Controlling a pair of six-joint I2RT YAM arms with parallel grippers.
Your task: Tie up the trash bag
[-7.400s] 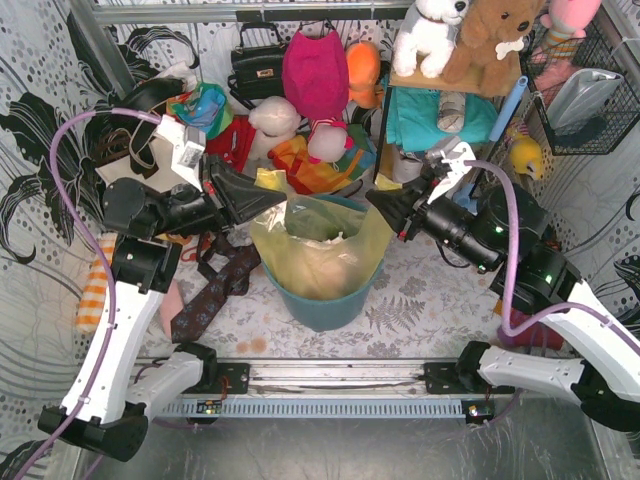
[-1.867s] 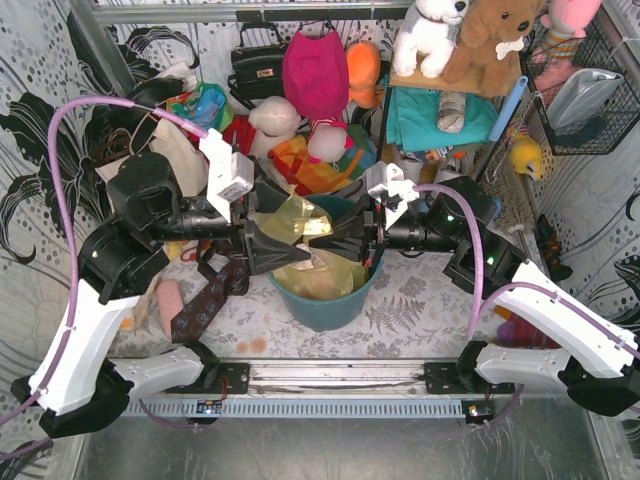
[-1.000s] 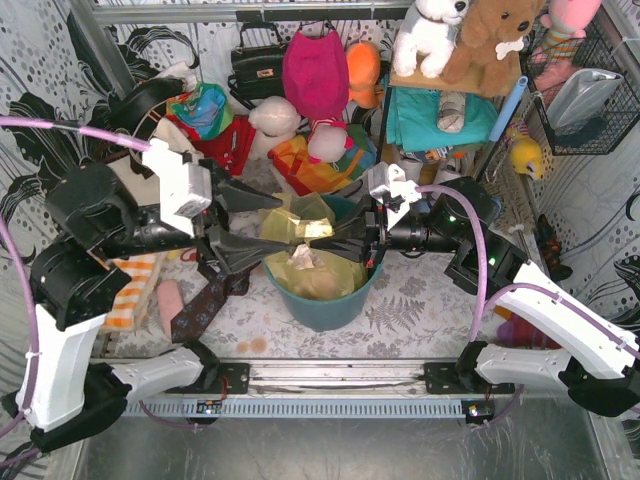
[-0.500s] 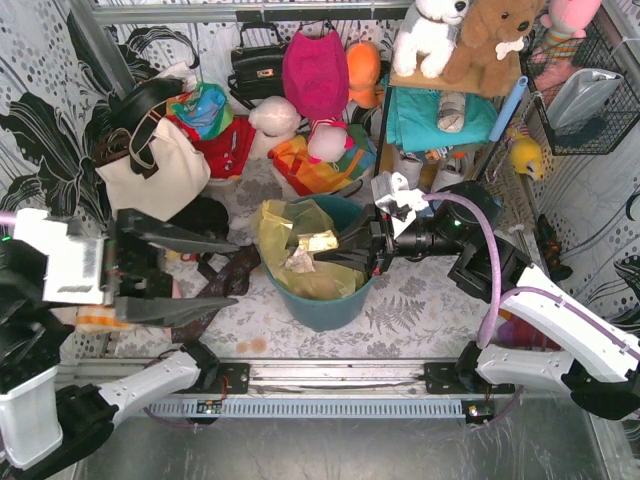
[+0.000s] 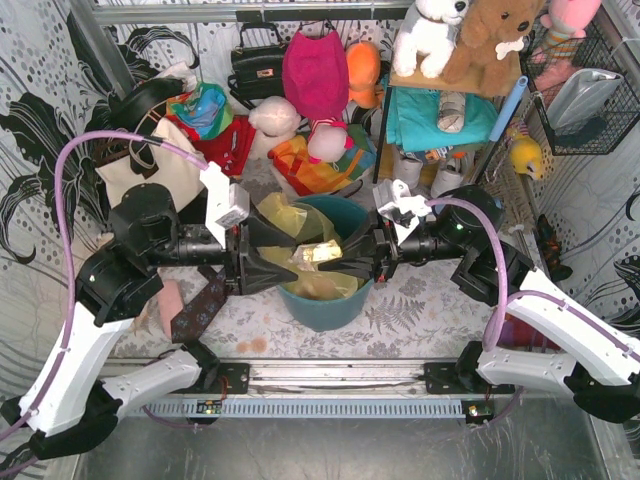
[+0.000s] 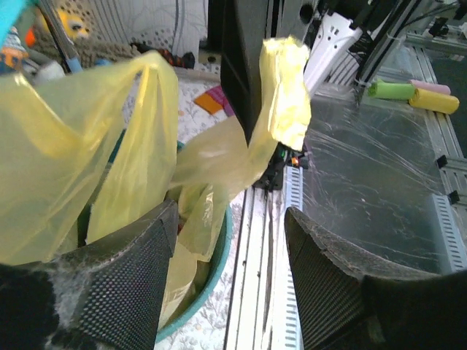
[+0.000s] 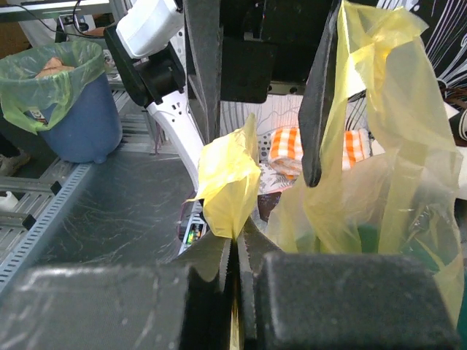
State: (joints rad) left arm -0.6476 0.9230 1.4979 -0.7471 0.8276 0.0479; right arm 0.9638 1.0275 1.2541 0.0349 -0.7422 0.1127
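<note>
Now my left gripper (image 6: 232, 213) is back at the trash bag (image 5: 283, 214), jaws spread; my right gripper (image 7: 235, 244) pinches its flap. No knot yet, so I'd regrasp next.

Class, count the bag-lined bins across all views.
2. A teal bin holding the yellow trash bag is central in the top view; a blue bin with a green liner shows upper left in the right wrist view. Others may be hidden.

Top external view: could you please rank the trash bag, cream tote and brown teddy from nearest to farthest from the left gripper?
1. trash bag, at the left gripper fingertips.
2. cream tote, back left.
3. brown teddy, far-right shelf.
</note>
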